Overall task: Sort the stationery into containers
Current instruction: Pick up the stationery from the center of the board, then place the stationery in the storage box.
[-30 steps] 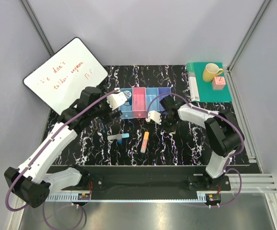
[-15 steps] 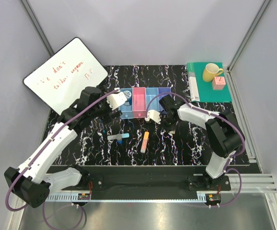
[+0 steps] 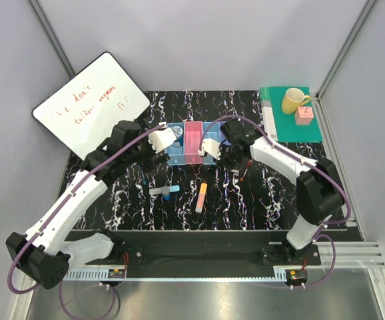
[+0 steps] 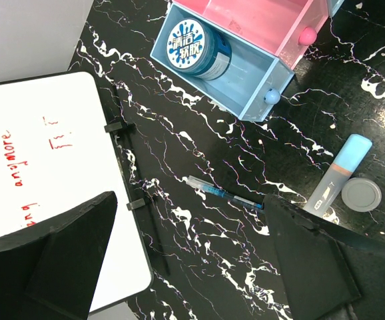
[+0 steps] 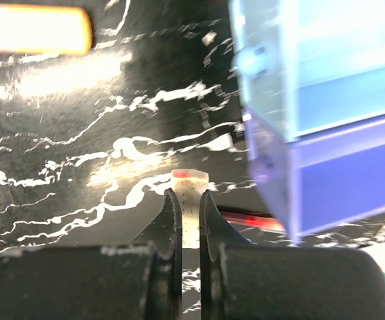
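Pinches a small pale block (image 5: 190, 179) in the right gripper (image 5: 188, 199), jaws clenched on it, red end turned away from the wrist camera. Holds it above the black marbled mat (image 5: 79, 153), just in front of the purple bin (image 5: 352, 173) and the light blue bin (image 5: 326, 73) joined to it, toward the right end of the containers (image 3: 194, 143). Spreads the left gripper (image 4: 189, 267) wide, released, nothing between its fingers, over the mat to the left of that row and beside the whiteboard (image 4: 39, 167) with its red writing. Finds the blue round bottle (image 4: 199, 52) inside the leftmost bin (image 4: 252, 77), printed lid toward the left wrist camera, and the pink bin (image 4: 259, 20) joined on right beside it. Finds several items loose on the mat in front of the row. Counts a blue pen (image 4: 222, 193) nearest the whiteboard, then a grey marker (image 4: 339, 173) with a cyan tip, touching a small grey disc (image 4: 362, 193) at its side. Adds an orange-yellow bar (image 3: 201, 197) further right, well apart from the bins. Places a yellow mug (image 3: 294, 100) and a pink cube (image 3: 304, 115) on a green book (image 3: 292, 130) at the far right corner.
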Controlling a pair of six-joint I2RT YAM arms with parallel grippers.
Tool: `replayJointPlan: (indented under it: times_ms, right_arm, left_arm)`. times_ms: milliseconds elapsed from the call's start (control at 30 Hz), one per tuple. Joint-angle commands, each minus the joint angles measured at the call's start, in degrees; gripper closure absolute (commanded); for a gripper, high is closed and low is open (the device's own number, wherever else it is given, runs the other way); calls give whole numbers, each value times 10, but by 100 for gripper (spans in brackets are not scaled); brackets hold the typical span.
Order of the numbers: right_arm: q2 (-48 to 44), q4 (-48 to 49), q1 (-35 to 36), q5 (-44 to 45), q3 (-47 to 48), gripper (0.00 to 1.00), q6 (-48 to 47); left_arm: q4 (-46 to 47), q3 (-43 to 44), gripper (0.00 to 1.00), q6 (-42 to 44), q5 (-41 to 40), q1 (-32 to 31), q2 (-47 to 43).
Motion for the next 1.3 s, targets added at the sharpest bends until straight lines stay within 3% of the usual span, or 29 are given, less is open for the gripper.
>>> replayJointPlan:
  times_ms: [0,467,1267]
  right_arm:
    - [-17,-7,12,-3,71,98,5]
    - [124,-6,39,6,270,98,3]
    - [315,44,112,15,476,99,21]
  left_arm:
    - [16,-1,1,3,-12,3,-1]
    - [94,-34,1,-98,-13,48,-44]
    - [117,-67,1,-107,2,58,-106]
